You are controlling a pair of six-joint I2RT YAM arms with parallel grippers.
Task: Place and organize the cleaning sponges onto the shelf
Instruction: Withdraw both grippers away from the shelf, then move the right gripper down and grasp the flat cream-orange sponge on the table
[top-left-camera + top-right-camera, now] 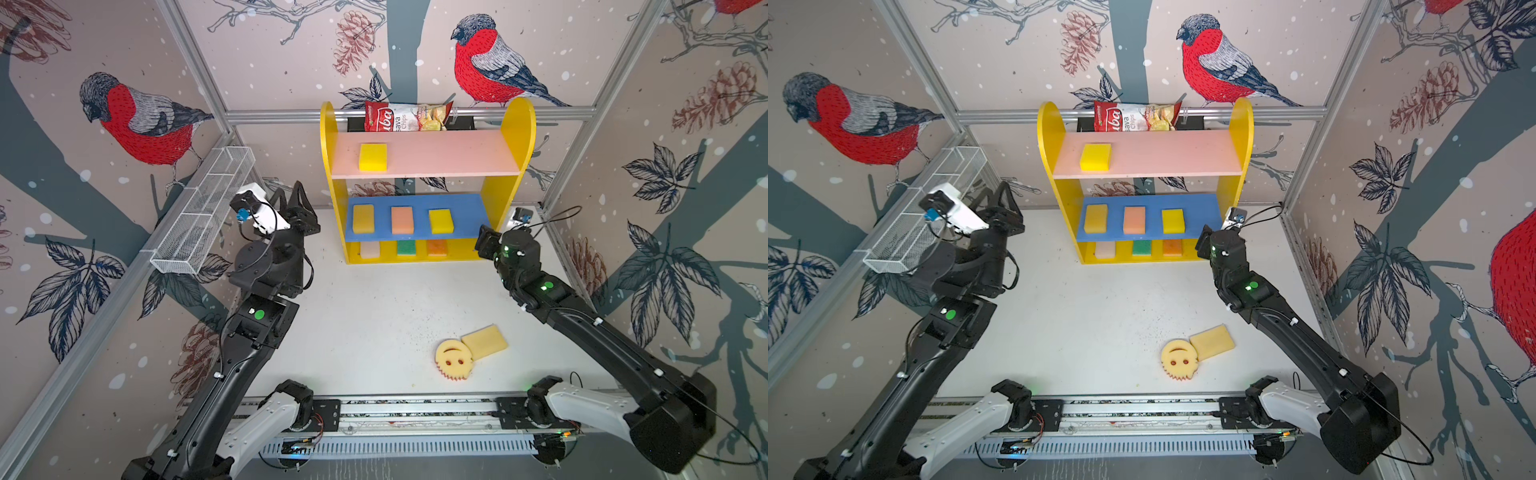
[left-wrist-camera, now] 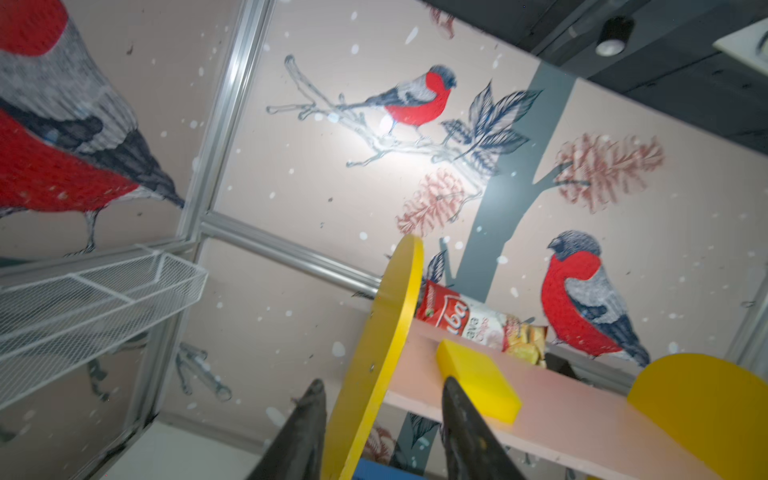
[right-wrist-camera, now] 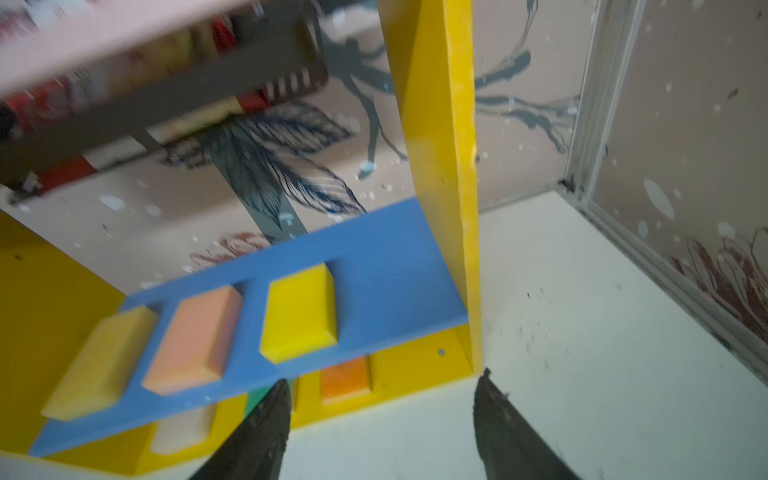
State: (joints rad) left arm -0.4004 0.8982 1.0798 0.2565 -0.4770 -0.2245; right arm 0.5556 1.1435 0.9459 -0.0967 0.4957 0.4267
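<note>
Our left gripper (image 2: 383,381) and right gripper (image 3: 383,376), fingers apart, empty, face the yellow wooden shelf (image 1: 517,120); the cream rectangular foam sponge (image 1: 485,341) touches the round yellow smiley sponge (image 1: 453,358) near the white table's (image 1: 374,311) front edge, nearer the right gripper

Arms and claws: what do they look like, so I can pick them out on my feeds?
The left arm and right arm are black with white base links, a round green sticker on each, white cable ties and thin black cables. The left claw and right claw have dark, pointed tapering fingers.
</note>
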